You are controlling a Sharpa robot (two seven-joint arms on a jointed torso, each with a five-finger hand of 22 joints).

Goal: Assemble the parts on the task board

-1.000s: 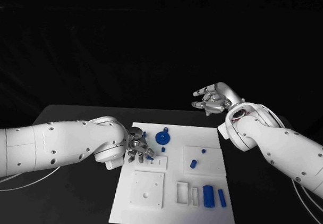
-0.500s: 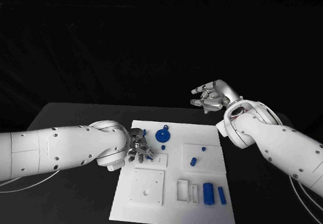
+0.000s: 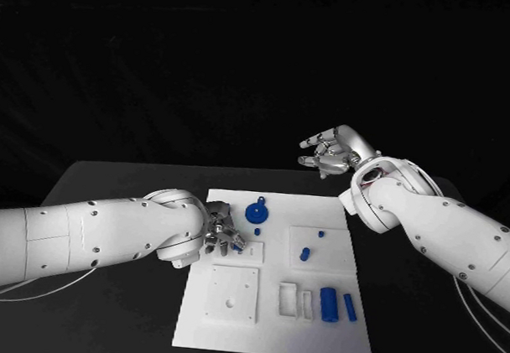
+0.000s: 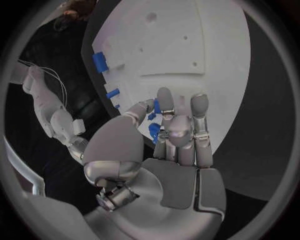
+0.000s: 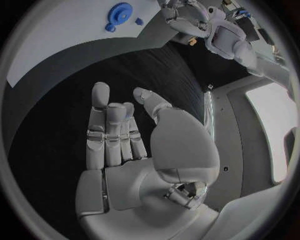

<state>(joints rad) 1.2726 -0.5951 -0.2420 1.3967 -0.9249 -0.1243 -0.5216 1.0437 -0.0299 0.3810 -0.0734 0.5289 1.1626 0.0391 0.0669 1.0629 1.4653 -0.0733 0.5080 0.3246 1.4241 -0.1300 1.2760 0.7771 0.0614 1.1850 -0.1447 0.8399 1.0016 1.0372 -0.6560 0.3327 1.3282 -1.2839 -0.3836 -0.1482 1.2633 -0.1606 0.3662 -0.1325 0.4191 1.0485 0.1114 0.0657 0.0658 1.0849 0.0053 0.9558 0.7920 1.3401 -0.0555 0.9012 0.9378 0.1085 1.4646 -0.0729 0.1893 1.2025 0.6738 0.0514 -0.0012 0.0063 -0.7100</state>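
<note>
The white task board lies in the middle of the black table. My left hand hovers over the board's left edge and pinches a small blue part between thumb and fingers. A round blue part with a stem stands just beyond that hand. A small blue peg sits on a raised white block, and two blue cylinders lie beside the trays at the near right. My right hand is raised beyond the board's far right corner, fingers straight, thumb apart, holding nothing.
A square white block with holes sits on the board's near left, with narrow white trays beside it. Bare black table runs along both sides of the board. The right wrist view shows the round blue part on the board.
My left arm has shifted slightly, while its hand stays at the board's left edge with the blue part. The right hand has barely moved.
</note>
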